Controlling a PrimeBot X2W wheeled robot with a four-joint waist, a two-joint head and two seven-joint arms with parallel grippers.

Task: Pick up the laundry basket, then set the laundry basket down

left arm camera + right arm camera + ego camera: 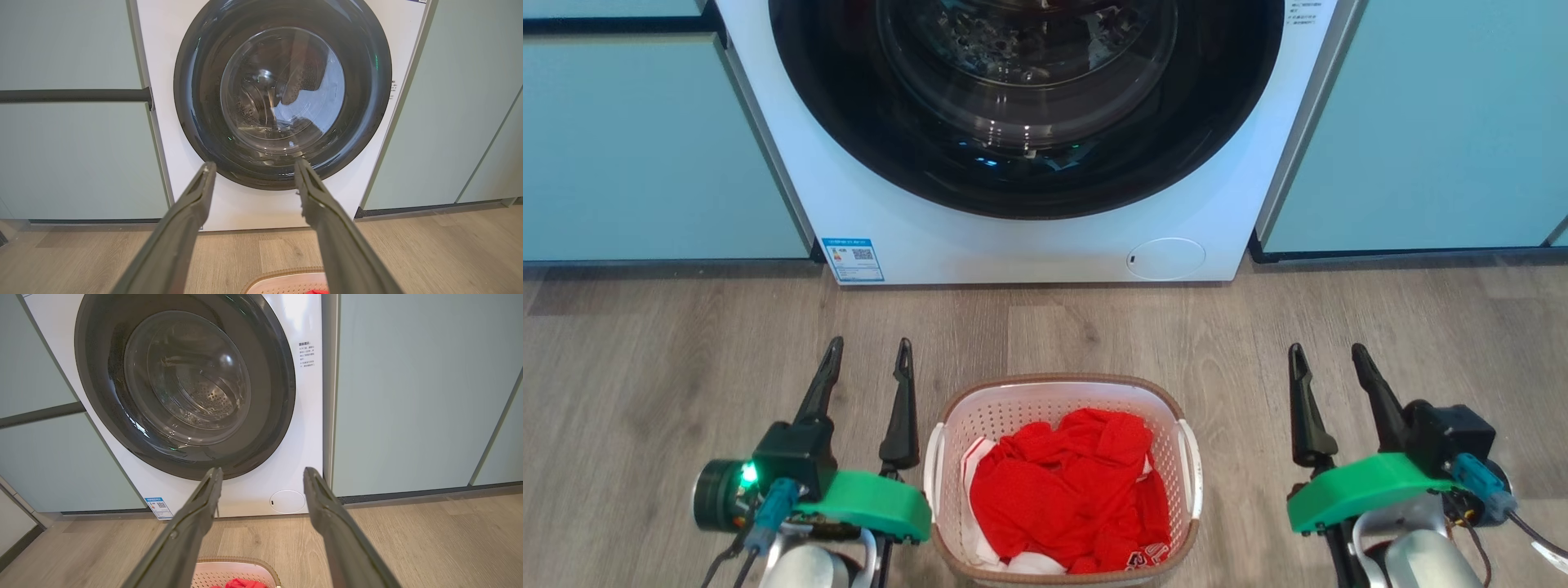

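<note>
Not started: the laundry basket (1013, 416) sits on the floor (645, 367); my left pincer (870, 345) and right pincer (1326, 351) flank it, apart, empty.

**Washer, cabinets, floor**

A white washing machine (1045, 245) stands at 12 o'clock with its dark round door (1025, 106) shut. Pale green cabinets (645, 147) flank it at 10 and 2. Crumpled red clothing (1070, 490) lies at 6, over the wood-look floor (1054, 327).

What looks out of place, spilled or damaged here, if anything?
Nothing stands out. The laundry basket sits upright on the floor before the closed washing machine, red clothes inside it.
</note>
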